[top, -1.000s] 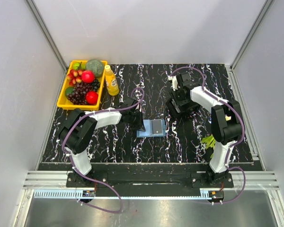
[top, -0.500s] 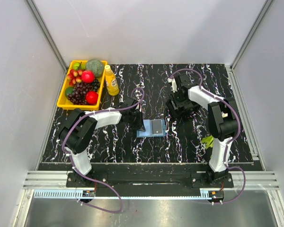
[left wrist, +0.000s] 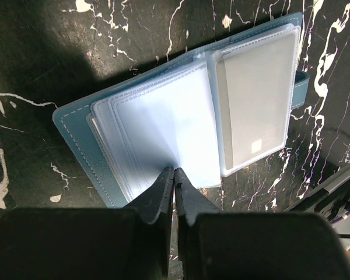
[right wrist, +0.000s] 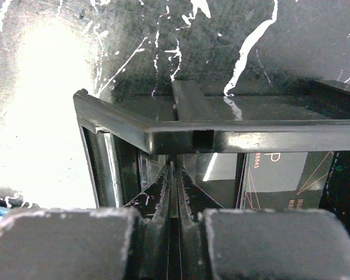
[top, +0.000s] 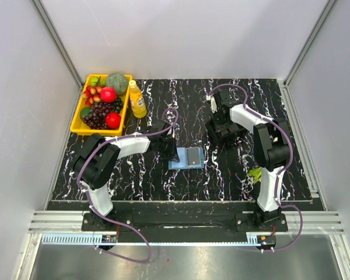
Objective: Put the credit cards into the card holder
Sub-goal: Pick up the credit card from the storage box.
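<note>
The card holder [top: 179,163] is a blue wallet lying open at mid-table, with clear sleeves fanned out [left wrist: 163,116]. A grey credit card [left wrist: 254,105] sits in its right-hand sleeve and also shows from above [top: 193,156]. My left gripper [top: 170,153] is shut, its tips [left wrist: 174,170] at the near edge of the left sleeves. My right gripper [top: 221,123] reaches down into the black box-like frame [top: 232,137]. It is shut with no card seen between the fingers. A dark card with red print [right wrist: 280,175] stands in the frame [right wrist: 221,137].
A yellow tray [top: 77,119] of fruit stands at the far left, with a yellow bottle [top: 137,99] beside it. A small green object [top: 256,174] lies by the right arm's base. White walls and rails border the black marbled table.
My right arm has swung a little to the left over the black frame. The left gripper and the wallet have not moved.
</note>
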Robot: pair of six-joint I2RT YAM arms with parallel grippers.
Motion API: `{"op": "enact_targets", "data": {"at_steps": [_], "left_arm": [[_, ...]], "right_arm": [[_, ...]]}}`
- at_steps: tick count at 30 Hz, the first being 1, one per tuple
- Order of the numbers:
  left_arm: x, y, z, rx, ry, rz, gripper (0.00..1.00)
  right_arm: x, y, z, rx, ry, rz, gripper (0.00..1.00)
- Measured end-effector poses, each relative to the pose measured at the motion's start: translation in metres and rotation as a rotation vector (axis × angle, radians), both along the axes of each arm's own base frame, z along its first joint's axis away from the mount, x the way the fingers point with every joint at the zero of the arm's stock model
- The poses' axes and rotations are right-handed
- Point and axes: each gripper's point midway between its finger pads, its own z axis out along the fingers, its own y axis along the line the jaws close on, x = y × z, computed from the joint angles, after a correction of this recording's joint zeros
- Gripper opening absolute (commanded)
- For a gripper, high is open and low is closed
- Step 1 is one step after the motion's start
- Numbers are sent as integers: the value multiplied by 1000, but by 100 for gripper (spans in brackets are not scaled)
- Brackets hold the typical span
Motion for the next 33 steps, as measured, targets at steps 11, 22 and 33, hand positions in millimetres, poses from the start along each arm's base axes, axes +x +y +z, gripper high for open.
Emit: {"op": "enact_targets", "data": {"at_steps": [11,22,33], "left_arm": [[1,-1,0,0,5,-4,8],[1,-2,0,1,6,-5,8],[1,-2,0,1,6,-6,8]], "right_arm": [[4,-5,11,-12,-32,-19,0],[18,-26,60,2,-158,-95,66],[16,-35,17,-52,-73,-115,72]]}}
